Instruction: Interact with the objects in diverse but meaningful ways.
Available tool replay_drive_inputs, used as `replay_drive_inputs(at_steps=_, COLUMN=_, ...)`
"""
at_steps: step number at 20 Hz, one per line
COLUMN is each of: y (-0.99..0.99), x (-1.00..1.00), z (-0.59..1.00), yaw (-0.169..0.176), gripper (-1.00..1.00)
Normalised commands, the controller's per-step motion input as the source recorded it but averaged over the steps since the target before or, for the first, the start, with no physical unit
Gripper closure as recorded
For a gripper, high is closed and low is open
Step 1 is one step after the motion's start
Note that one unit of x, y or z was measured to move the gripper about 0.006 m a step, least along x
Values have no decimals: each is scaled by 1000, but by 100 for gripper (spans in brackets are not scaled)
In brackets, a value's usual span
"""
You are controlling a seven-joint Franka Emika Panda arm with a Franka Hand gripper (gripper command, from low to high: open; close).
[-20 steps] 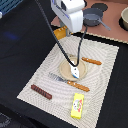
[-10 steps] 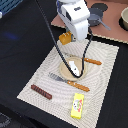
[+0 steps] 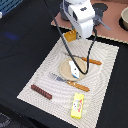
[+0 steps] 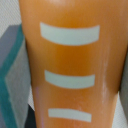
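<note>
The gripper point(image 3: 75, 35) hangs above the far edge of the placemat, and an orange bread loaf point(image 3: 71, 36) sticks out below the white wrist housing. The fingers themselves are hidden behind the housing and the loaf, so I cannot tell for certain whether they are pressed on it, though the loaf hangs clear of the table right where they would be. In the wrist view the bread loaf point(image 4: 70, 65) fills almost the whole picture: a glossy orange surface with three pale curved score marks across it, and a grey-and-teal edge showing at one side that I cannot identify.

A black cable point(image 3: 62, 37) loops down from the arm and across the mat. Below the gripper lies a pale patterned placemat point(image 3: 100, 85) on the dark table point(image 3: 20, 50). Near the mat's middle sits a tan round plate point(image 3: 64, 67) with a white-grey fish point(image 3: 74, 68) on it. An orange-handled knife point(image 3: 91, 61) lies just beyond the plate, and an orange-handled fork point(image 3: 70, 82) lies on the near side, touching the plate's rim. A dark brown sausage point(image 3: 41, 91) rests near the mat's corner on the exterior view's left, well apart from the plate. A yellow printed carton point(image 3: 77, 105) lies at the mat's near edge.
</note>
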Motion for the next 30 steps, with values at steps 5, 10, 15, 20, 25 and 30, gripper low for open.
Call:
replay_drive_inputs(at_steps=5, y=-375, x=-689, z=-277, yaw=0, gripper=100)
replay_drive_inputs(at_steps=10, y=-241, x=-743, z=-415, yaw=5, gripper=100)
replay_drive_inputs(at_steps=15, y=464, x=-540, z=-486, yaw=18, gripper=100)
replay_drive_inputs(at_steps=20, y=511, x=-366, z=-453, yaw=13, gripper=100)
replay_drive_inputs(at_steps=25, y=530, x=-190, z=-277, yaw=8, gripper=100)
replay_drive_inputs(at_steps=30, y=167, x=-243, z=531, yaw=0, gripper=-100)
